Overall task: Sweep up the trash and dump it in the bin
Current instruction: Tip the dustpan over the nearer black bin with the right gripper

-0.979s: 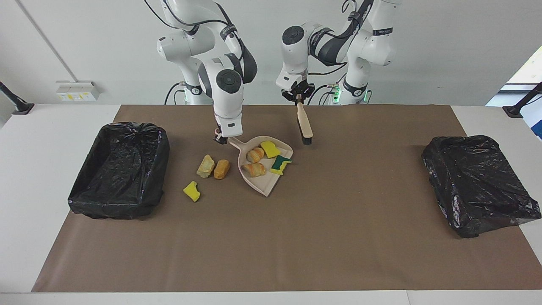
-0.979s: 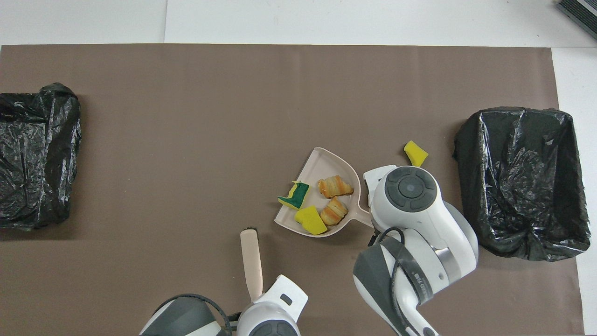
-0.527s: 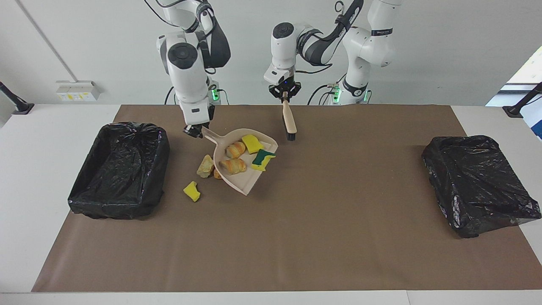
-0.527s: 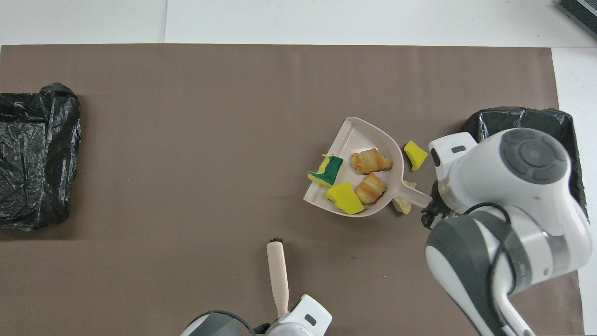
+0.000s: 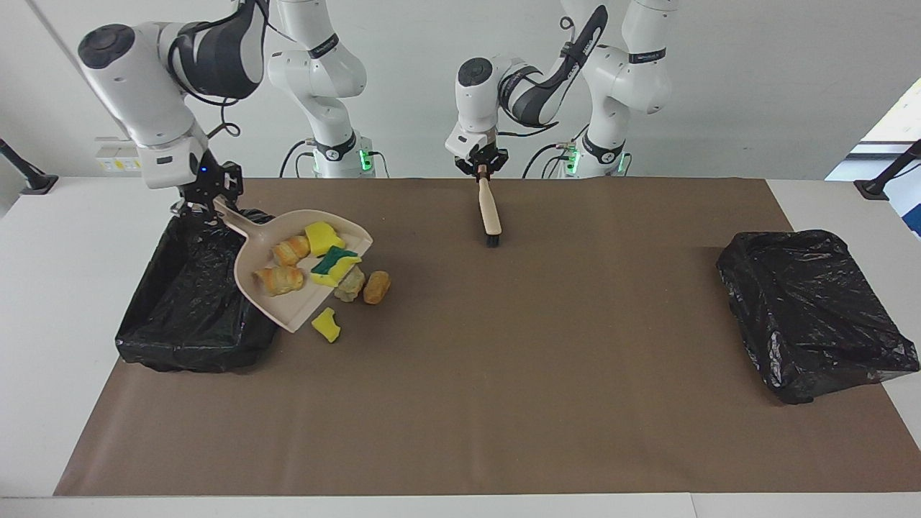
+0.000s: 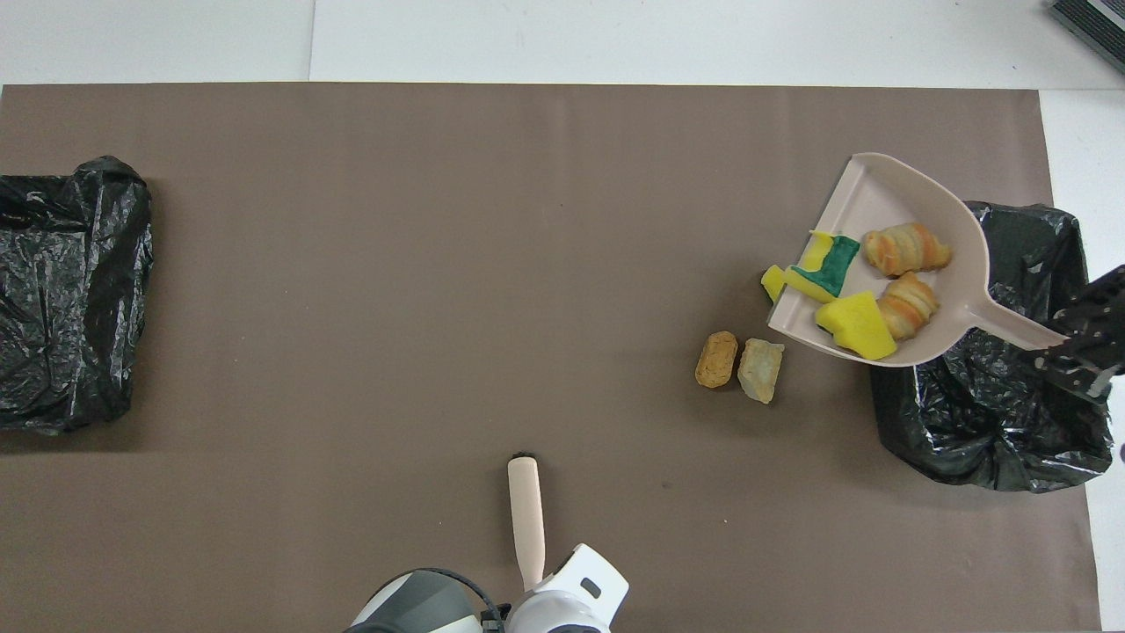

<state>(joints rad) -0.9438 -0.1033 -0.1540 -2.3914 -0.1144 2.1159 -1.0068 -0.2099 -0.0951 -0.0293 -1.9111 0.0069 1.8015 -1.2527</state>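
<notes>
On the brown mat (image 5: 504,374) I use the black bin (image 5: 194,302) at the right arm's end as my landmark. The right gripper (image 5: 209,205) is clamped on the dustpan (image 5: 288,288) handle over that bin; the pan's long axis runs from the gripper out over the mat, mouth away from the bin. It carries four pieces of trash (image 5: 291,266); three loose scraps (image 5: 363,288) lie beside the bin. The left gripper (image 5: 481,173) grips the brush (image 5: 491,216), bristles down.
</notes>
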